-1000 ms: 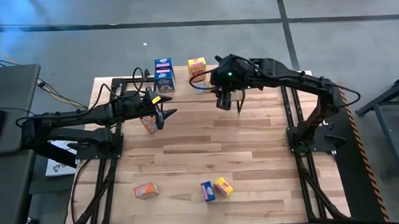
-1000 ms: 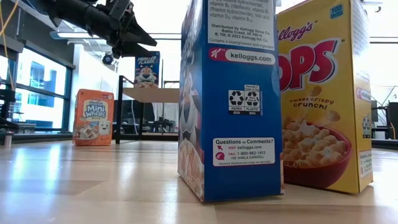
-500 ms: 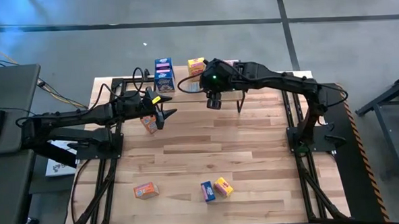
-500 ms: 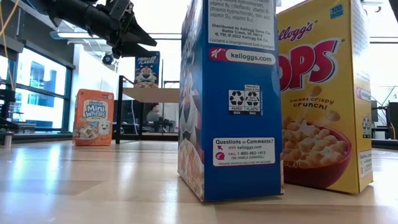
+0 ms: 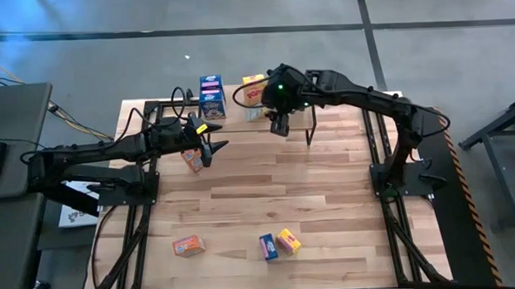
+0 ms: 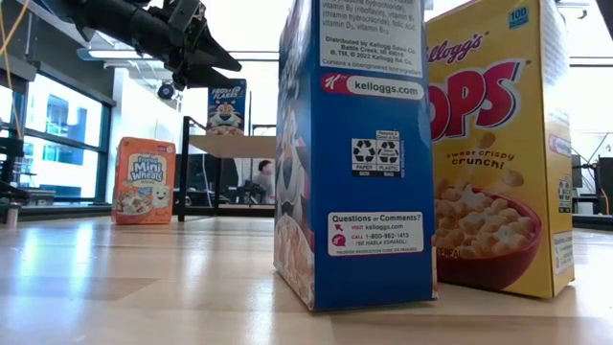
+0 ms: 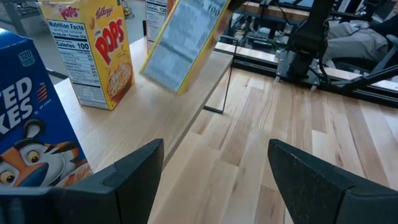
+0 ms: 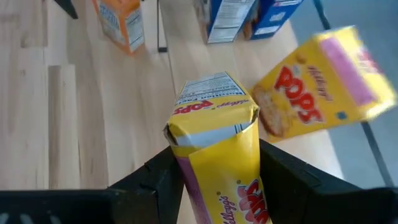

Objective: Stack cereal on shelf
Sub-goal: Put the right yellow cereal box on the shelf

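Note:
The shelf point(image 7: 155, 106) stands along the table's far edge. On it stand blue cereal boxes point(image 5: 212, 94) and one upright yellow box point(image 7: 102, 56). My right gripper point(image 8: 214, 165) hangs over the shelf, shut on another yellow cereal box point(image 8: 214, 124), which shows tilted in the left wrist view point(image 7: 186, 37). My left gripper point(image 7: 214, 168) waits open at the table's left point(image 5: 210, 148), nothing between its fingers. An orange box point(image 5: 191, 159) stands on the table beside it. My right gripper pinches the yellow box between its two fingers point(image 8: 168, 177), one on each of two opposite sides point(image 8: 180, 155), back from the box's flap end point(image 8: 211, 109). The fingers slant down toward the table's left and lie along the box. The box is lifted clear and tilted.
Near the table's front edge lie an orange box point(image 5: 189, 245), a blue box point(image 5: 268, 246) and a yellow box point(image 5: 288, 241); the blue point(image 6: 354, 153) and yellow point(image 6: 498, 144) ones fill the low view. A thin black shelf leg point(image 7: 225, 81) stands on the tabletop.
My right gripper has carried the yellow box toward the table's left, along the shelf toward the yellow box standing there, and sunk a little. It has stayed shut on the box.

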Robot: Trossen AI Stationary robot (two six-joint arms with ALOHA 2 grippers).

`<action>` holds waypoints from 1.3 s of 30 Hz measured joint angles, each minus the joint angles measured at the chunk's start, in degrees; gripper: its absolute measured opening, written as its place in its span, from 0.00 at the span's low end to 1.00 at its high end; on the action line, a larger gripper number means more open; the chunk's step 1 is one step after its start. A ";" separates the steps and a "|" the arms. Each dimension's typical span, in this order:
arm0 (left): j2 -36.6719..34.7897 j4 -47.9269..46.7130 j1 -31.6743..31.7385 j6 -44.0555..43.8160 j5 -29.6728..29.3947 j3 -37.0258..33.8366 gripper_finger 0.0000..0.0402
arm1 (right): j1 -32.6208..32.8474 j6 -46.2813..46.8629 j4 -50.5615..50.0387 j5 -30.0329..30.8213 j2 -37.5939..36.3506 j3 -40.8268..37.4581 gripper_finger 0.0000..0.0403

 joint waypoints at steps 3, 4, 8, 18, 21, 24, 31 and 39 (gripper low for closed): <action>0.00 0.00 0.00 0.02 0.00 0.02 0.70 | -0.02 0.12 -1.09 0.02 -0.13 2.50 0.43; 0.00 0.00 0.00 0.02 0.00 0.02 0.70 | 0.00 0.57 -1.96 -0.02 -0.10 3.54 0.43; 0.00 0.02 0.00 0.01 0.00 0.02 0.70 | -0.41 1.12 -2.21 -0.24 -0.17 6.33 0.43; 0.00 0.01 0.00 0.01 0.00 0.02 0.70 | -2.26 1.01 -2.12 -1.44 -0.04 3.28 0.43; 0.00 0.01 0.00 0.02 0.00 0.02 0.70 | -2.25 0.98 -1.94 -1.44 -0.04 2.21 0.43; 0.00 0.00 0.00 0.00 0.00 0.02 0.70 | -2.25 0.95 -0.98 -1.44 -0.04 0.70 0.43; 0.00 0.00 0.00 0.00 0.00 0.02 0.70 | -2.25 0.04 -0.31 -0.99 -0.02 -0.73 0.43; 0.00 0.02 0.00 0.00 0.00 0.02 0.70 | -2.25 -0.87 -0.44 -0.16 1.58 -0.78 0.43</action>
